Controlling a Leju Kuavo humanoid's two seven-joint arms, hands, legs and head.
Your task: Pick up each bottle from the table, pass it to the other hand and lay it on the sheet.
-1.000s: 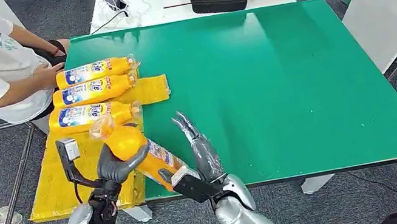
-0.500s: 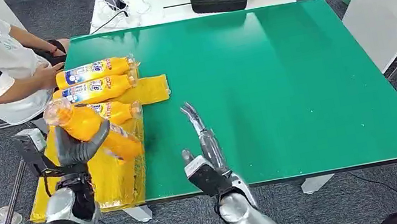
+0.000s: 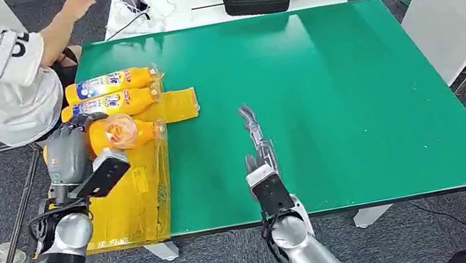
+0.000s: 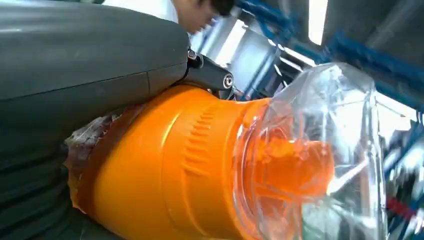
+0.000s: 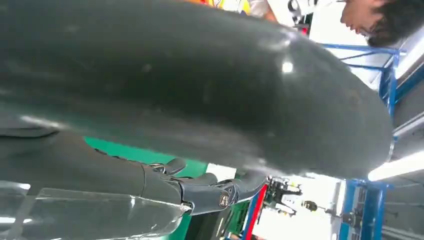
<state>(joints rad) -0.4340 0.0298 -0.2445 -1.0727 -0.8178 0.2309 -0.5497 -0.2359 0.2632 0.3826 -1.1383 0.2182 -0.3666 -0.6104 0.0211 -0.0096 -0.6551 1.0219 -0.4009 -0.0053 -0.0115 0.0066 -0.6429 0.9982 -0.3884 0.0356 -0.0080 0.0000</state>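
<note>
1. A bottle [image 3: 116,133] is gripped by the left robot hand [image 3: 68,157] above the yellow sheet [image 3: 128,200].
2. The right robot hand [image 3: 257,143] is held empty, fingers extended, over the green table [image 3: 354,95].

Blue-and-white labels on two orange bottles [image 3: 112,83] [image 3: 111,104] lying on the yellow sheet [image 3: 176,104]; wording too small to read.
</note>
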